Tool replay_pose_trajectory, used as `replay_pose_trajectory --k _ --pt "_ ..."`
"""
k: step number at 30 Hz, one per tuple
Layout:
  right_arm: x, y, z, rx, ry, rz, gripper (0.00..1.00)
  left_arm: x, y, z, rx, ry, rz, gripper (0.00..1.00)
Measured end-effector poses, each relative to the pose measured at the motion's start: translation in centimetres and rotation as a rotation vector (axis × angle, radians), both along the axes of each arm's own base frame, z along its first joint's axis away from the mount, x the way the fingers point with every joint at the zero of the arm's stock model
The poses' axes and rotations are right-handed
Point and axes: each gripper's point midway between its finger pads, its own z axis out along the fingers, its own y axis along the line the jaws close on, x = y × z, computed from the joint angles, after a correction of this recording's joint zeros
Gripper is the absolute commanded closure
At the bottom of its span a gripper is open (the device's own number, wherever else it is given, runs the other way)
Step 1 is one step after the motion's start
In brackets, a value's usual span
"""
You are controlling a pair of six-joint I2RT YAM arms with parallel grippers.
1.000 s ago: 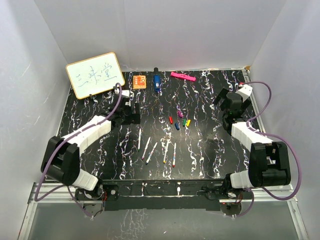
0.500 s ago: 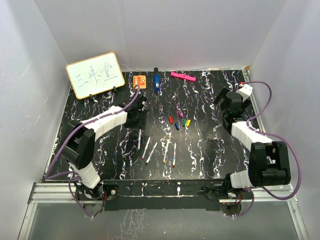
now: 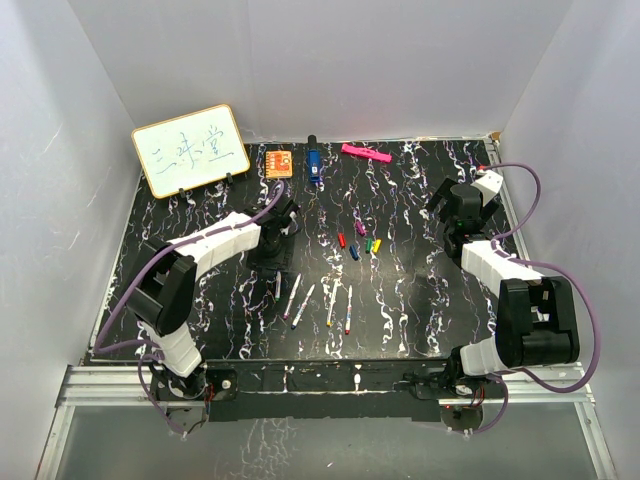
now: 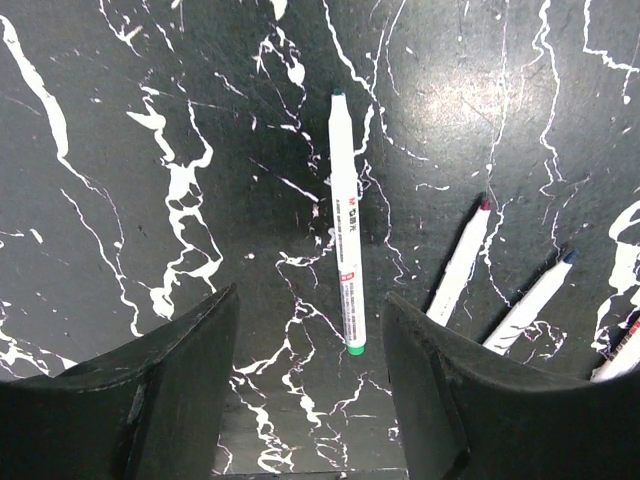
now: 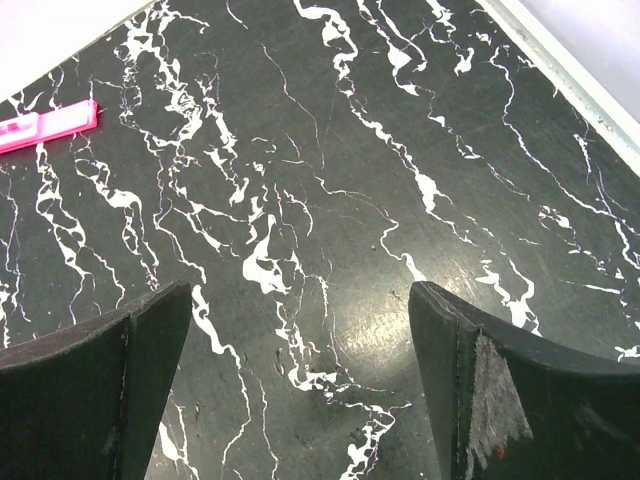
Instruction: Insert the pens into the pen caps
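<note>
Overhead view of a black, white-veined tabletop (image 3: 420, 300). Five white pens (image 3: 304, 303) lie side by side at the lower centre of the frame. The five coloured pen caps (image 3: 360, 243) sit in a small cluster just above them at the centre, none yet fitted.

The left tool (image 4: 310, 300) hangs over the leftmost pen. In the left wrist view this green-ended pen (image 4: 344, 230) runs up the middle of the frame, and the released jaws stand either side of its lower end, touching nothing. They seem lined up to close on the barrel.

The right tool (image 5: 300, 300), at the right of the overhead frame, gapes wide and empty above bare tabletop. It is well away from the caps, probably parked until a cap is needed.
</note>
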Motion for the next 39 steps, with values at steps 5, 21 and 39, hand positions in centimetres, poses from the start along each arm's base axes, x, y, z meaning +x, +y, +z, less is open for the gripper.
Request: replay_pose_trajectory --k 5,21,39 --pt "-0.1 0.0 -0.2 0.004 0.007 -0.006 0.18 -0.5 -0.2 -0.2 -0.011 0.025 0.008 0.43" --pt "0.4 1.3 -0.1 0.069 -0.014 0.073 0.02 -0.9 -0.7 -2.0 0.002 0.072 0.005 0.42" --pt "1.4 1.4 1.2 0.22 -0.096 0.164 0.02 -1.1 -0.6 -2.9 0.017 0.092 0.006 0.53"
